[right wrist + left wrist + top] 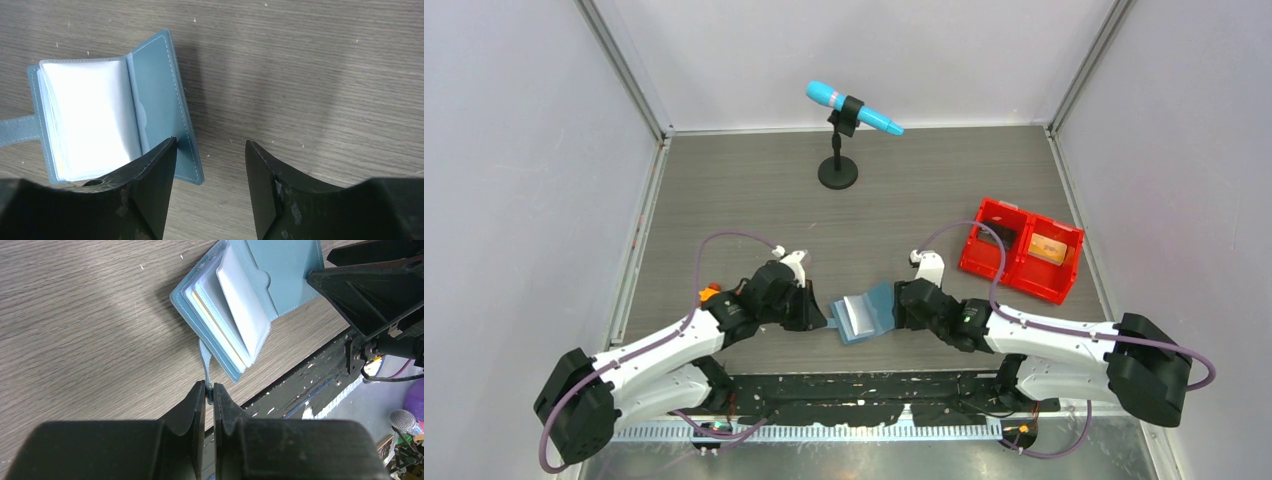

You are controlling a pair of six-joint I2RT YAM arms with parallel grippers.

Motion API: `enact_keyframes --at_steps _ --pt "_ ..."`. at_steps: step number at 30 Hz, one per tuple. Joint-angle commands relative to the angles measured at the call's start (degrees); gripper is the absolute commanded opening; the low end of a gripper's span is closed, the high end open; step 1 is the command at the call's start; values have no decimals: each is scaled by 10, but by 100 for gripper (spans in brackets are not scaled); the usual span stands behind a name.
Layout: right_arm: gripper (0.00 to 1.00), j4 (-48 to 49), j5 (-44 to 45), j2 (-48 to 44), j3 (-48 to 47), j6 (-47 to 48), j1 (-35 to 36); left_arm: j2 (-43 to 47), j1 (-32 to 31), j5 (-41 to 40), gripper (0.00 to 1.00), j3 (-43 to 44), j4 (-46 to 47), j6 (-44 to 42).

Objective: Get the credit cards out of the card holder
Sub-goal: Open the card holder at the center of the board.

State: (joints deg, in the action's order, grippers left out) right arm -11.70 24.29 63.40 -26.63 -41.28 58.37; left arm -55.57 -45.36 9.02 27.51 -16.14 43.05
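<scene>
At the near edge of the table (754,190), the card holder (235,300) is laid open between the two arms; it is held by its strap (204,360), which is pinched between the pressed-together fingers of the left gripper (210,392), apparently so that the wallet is anchored and kept from sliding while it is worked on; the right gripper (210,160) is kept with its fingers (160,175) spread wide and holding nothing, one fingertip set over the edge of the bare right cover, though whether it is pressed down cannot be told; the credit cards (223,331) are seen only as a thin yellow edge tucked among the pale plastic sleeves on the left half, so none is judged to be out of these sleeves yet; the fanned sleeves themselves are what stand in the way of a clean grip on a card edge; a little farther off, a small orange object (710,293) is seen beside the left arm; to the right, well apart, a red bin (1064,285) is placed, with a flat orange-tan piece in its right compartment that cannot be identified for certain; farthest back, a blue microphone (854,108) is mounted on a stand, clear of both arms.
</scene>
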Motion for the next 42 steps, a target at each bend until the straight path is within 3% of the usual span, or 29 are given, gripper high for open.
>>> enact_keyframes --at_steps 1,10,17,24,33,42 --pt "60 -42 -20 -8 -43 13 -2 16 -1 2 0 -1 7 -9" --pt "68 -92 -66 -79 -117 29 7 25 0 5 0 2 8 -8" --pt "57 18 -154 -78 -103 26 11 26 0 10 0 2 15 -4" --pt "55 135 -225 -3 -94 4 27 20 0 16 0 -1 26 1" --pt "58 171 -206 100 -111 -3 35 27 0 21 0 1 26 5" --pt "65 131 -130 160 -128 21 35 47 0 13 0 2 8 2"
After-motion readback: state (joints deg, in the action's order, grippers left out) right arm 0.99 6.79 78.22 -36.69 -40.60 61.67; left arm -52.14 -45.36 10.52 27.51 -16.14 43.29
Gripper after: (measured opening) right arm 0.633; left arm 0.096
